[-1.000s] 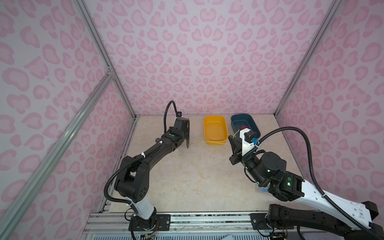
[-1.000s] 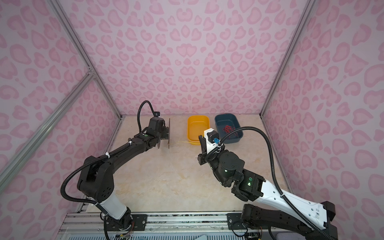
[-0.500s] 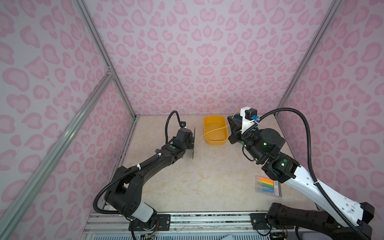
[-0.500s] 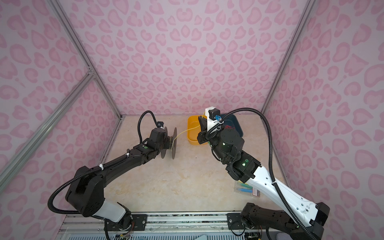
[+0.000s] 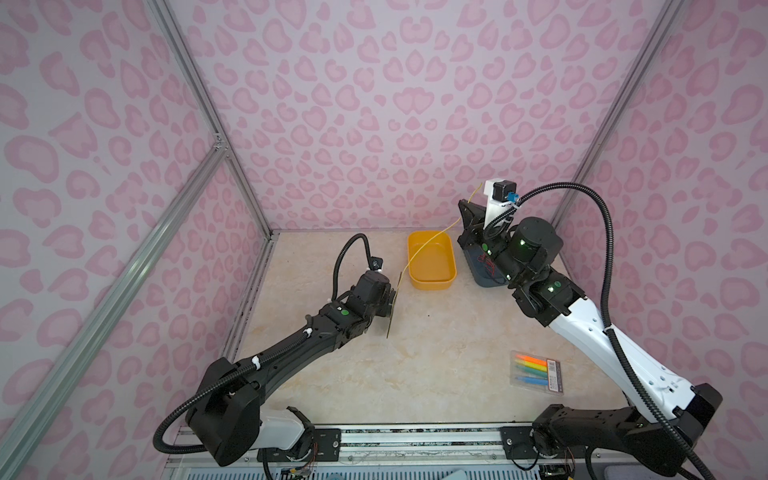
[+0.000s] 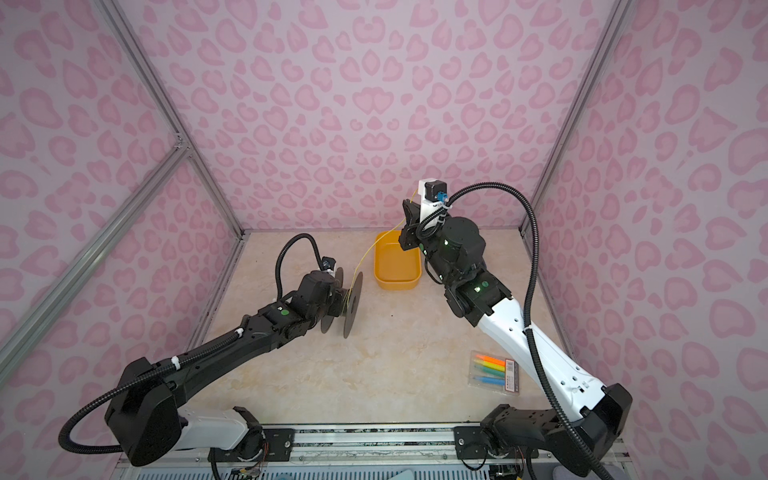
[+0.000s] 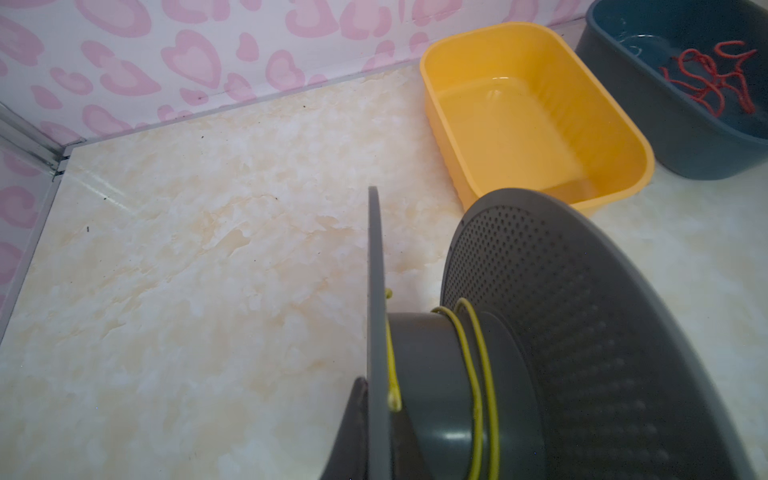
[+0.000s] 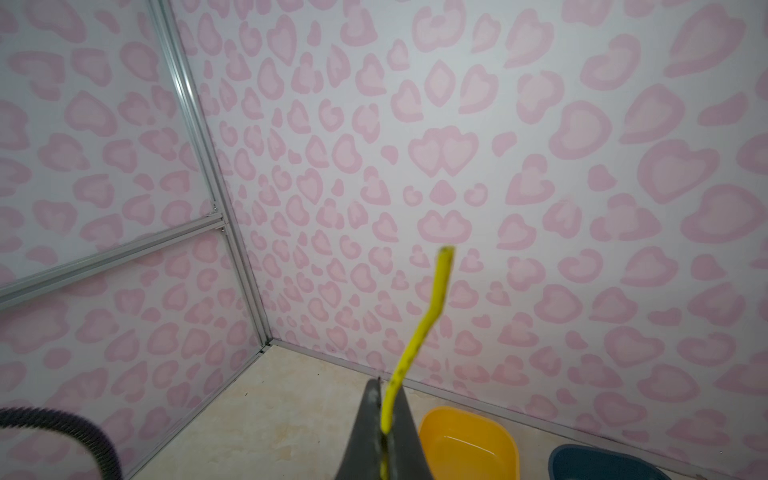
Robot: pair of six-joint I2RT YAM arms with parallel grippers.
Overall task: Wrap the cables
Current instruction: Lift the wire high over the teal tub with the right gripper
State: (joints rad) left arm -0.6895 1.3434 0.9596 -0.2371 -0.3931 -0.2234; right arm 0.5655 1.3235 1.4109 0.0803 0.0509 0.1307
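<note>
I barely see my left gripper [image 7: 368, 419], clamped on the one spool [image 7: 432, 374]. My right gripper [image 8: 382, 415] pinches the single yellow wire [image 8: 419, 332].

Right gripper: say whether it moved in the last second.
Yes. The right gripper, shut on the yellow wire, went from beside the near end of the yellow tub to past its far end.

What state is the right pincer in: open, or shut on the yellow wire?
Right pincer shut on the yellow wire: in its wrist view the fingers meet, wire pinched between them, end poking past.
</note>
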